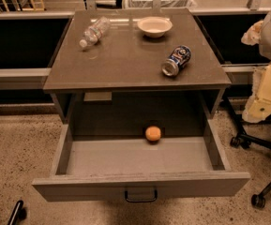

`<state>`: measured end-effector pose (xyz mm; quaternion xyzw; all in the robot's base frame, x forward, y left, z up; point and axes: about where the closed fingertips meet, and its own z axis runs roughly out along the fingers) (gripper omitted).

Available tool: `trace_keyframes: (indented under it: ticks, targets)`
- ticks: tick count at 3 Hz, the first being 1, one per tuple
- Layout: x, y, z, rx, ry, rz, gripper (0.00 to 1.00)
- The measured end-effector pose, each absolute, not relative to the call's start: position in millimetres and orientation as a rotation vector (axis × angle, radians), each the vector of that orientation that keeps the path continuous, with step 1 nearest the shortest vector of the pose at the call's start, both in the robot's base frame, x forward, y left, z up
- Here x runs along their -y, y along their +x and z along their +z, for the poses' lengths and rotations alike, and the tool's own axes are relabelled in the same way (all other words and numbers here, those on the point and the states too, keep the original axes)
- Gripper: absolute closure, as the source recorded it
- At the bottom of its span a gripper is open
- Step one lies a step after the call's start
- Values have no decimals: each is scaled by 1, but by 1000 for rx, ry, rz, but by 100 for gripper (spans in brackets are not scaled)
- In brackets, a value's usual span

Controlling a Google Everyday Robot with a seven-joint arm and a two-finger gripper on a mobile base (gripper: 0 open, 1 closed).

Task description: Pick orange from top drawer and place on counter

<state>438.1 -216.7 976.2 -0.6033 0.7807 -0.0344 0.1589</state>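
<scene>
The small round orange fruit [153, 133] is lying inside the wide grey-brown top drawer [79, 185], which is standing pulled fully open. The fruit is sitting near the middle of the drawer floor, well forward of the back edge and of the front lip of the flat grey-brown counter [125, 64]. The small dark metal handle [140, 196] is hanging at 6 o'clock on the front panel.

On the counter, a clear plastic water bottle [94, 32] is lying on its side at 10 o'clock, a white round bowl [154, 26] is standing upright at 1 o'clock, and a blue and silver soda can [176, 60] is lying on its side at 4 o'clock. All three are well apart from each other.

The white and cream gripper [261, 104] is hanging at 3 o'clock of the scene, beside the cabinet and well apart from the orange. It is holding nothing that I can see; if its jaws are spread or pressed together, I cannot tell. Below it, a black chair base with casters [247, 142] is standing on the speckled floor [18, 139].
</scene>
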Motion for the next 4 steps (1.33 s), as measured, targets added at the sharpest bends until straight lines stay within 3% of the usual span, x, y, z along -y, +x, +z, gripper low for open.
trace_keyframes:
  ticks: [2,4]
  targets:
    - [203,443,969,-2154,-1755,-11,0]
    - [65,431,802,-1726,-1734,673,0]
